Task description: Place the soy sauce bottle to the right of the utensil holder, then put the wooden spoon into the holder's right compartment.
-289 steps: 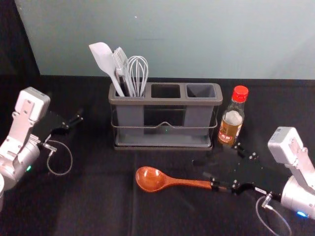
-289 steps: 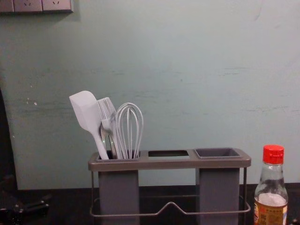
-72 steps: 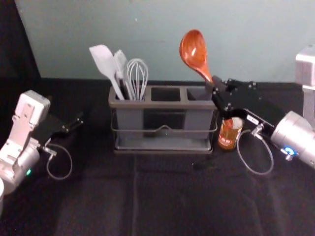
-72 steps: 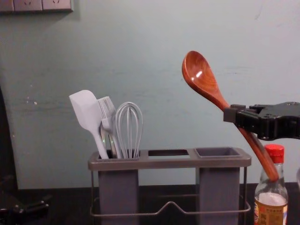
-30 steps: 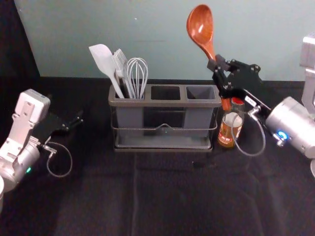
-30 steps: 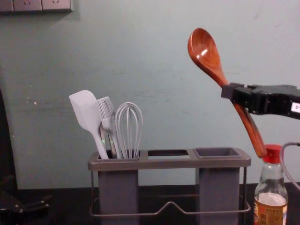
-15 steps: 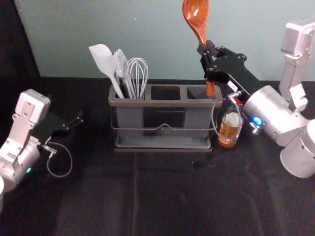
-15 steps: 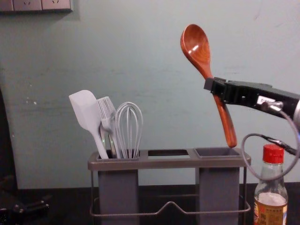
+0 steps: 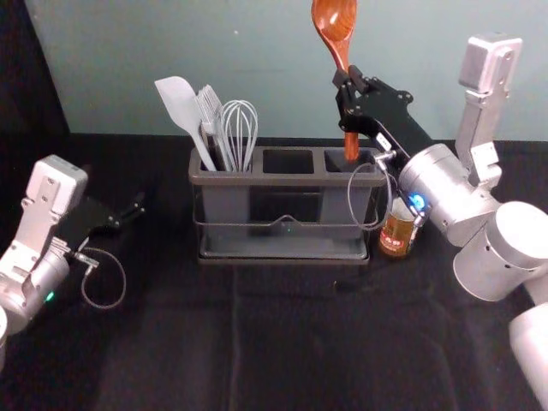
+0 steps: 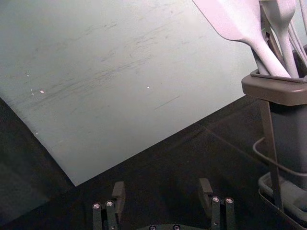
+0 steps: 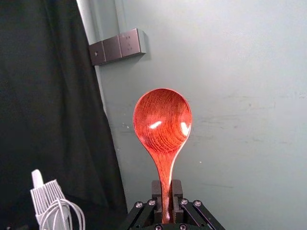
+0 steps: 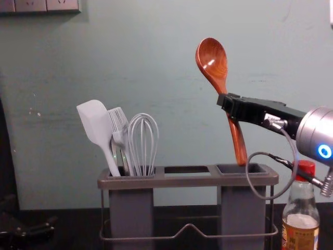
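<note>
Wooden spoon (image 9: 335, 21) | in right gripper (image 9: 344, 92) over right compartment (image 9: 366, 160) | left gripper (image 9: 138, 207) far left

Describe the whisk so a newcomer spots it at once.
Find the holder, the wide grey rack. At its left end, the whisk stands rightmost in the cluster. Open wire loops set it apart from the flat spatula and bristled brush.

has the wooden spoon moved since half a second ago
Yes: in the chest view the wooden spoon has shifted left and slightly down, its handle tip nearer the middle of the right compartment.
</note>
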Controlling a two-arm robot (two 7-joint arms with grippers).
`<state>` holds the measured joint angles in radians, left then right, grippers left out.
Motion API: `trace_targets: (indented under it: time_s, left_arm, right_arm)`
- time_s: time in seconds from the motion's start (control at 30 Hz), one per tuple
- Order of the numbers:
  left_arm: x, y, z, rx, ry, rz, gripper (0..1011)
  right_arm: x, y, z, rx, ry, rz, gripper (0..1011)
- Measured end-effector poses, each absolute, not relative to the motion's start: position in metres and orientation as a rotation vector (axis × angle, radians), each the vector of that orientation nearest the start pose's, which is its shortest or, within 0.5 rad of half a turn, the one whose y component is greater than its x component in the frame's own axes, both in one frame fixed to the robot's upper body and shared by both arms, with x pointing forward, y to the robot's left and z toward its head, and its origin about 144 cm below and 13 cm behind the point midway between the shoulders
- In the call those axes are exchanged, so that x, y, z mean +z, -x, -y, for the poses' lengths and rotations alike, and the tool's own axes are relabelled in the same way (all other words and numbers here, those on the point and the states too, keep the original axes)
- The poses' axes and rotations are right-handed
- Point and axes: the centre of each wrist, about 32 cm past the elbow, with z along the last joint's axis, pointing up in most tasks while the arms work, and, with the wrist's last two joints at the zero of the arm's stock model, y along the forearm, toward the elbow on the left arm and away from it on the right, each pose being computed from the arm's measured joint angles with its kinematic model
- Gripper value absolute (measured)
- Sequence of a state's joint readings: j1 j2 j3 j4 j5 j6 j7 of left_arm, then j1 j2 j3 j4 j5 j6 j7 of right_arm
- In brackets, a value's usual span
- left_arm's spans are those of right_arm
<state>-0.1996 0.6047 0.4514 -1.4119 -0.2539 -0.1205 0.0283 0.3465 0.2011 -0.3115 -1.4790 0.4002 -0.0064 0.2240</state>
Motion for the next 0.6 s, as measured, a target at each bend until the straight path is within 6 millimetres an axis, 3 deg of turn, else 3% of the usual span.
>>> trace_targets:
  time_s: [0.6]
  left_arm:
    - [1.1398, -0.4886, -0.3097, 1.248, -0.304, 0.285, 1005]
  right_arm:
    - [1.2151, -0.5368, 0.1919, -1.052, -0.191, 0.077, 129]
